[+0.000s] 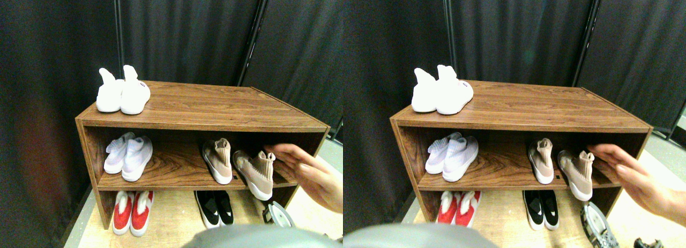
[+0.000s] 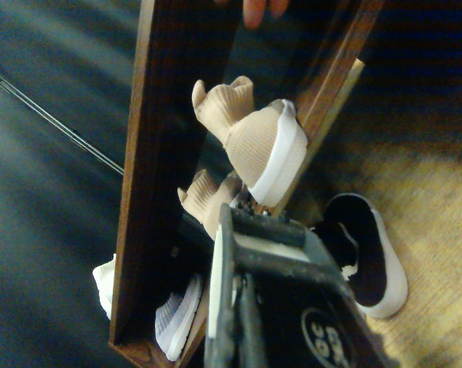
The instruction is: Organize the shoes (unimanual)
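Observation:
Two tan-beige knit shoes stand on the right of the middle shelf. The left one (image 1: 218, 161) sits straight. The right one (image 1: 256, 174) is angled, with its white-soled toe out over the shelf's front edge. A person's hand (image 1: 308, 170) reaches in from the right, its fingers at that shoe's ribbed collar. The low black pair (image 1: 214, 208) lies on the floor under the shelf. My right gripper (image 1: 277, 214) is low at the right, below the shelf edge and apart from the shoes. In the wrist view the overhanging tan shoe (image 2: 262, 142) and a black shoe (image 2: 369, 261) lie just ahead of the gripper.
The wooden shoe rack (image 1: 203, 106) carries a white pair (image 1: 123, 92) on its top at the left. A pale knit pair (image 1: 128, 157) sits on the middle shelf's left. A red-and-white pair (image 1: 132, 211) is on the floor below. Dark curtains close off the back and left.

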You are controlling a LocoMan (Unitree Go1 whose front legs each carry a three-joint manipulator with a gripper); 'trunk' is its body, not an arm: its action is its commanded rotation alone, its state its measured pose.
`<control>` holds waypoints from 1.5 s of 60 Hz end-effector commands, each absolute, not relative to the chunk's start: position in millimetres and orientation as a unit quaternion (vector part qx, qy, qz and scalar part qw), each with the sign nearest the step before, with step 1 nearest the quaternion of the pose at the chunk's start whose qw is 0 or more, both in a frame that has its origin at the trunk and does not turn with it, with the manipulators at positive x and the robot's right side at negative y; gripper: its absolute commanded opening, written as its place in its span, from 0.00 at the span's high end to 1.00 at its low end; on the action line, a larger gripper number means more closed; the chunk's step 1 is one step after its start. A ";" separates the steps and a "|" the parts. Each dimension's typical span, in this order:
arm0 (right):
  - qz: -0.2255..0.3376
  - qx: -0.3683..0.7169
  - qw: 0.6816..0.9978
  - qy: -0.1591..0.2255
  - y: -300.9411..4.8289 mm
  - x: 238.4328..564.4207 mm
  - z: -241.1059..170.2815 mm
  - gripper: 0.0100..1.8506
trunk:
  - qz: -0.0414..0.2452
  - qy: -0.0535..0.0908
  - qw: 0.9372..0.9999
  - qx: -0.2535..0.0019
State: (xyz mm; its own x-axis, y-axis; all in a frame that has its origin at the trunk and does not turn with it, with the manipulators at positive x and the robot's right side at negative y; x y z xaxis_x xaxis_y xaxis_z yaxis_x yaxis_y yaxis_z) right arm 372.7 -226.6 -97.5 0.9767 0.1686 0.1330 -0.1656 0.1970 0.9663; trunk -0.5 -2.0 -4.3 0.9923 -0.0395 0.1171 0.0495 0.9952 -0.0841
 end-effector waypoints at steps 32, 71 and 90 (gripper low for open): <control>0.130 0.605 0.785 -0.035 -232.1 353.5 -82.3 0.97 | -0.029 -0.059 0.997 -0.041; 0.119 0.606 0.783 -0.070 -234.7 353.6 -68.4 0.97 | -0.034 -0.059 0.997 -0.041; 0.116 0.592 0.796 -0.046 -235.4 356.7 -68.1 0.23 | -0.035 -0.059 0.997 -0.040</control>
State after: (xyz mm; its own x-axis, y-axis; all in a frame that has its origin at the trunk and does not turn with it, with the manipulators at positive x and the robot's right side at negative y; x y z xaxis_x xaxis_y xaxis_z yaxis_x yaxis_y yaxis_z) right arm 355.7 -236.7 -75.2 0.9773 0.1076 0.1826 -0.2041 0.2462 0.9475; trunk 0.0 -3.4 -5.4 0.9919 -0.0601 0.1118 0.0674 0.9957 -0.0629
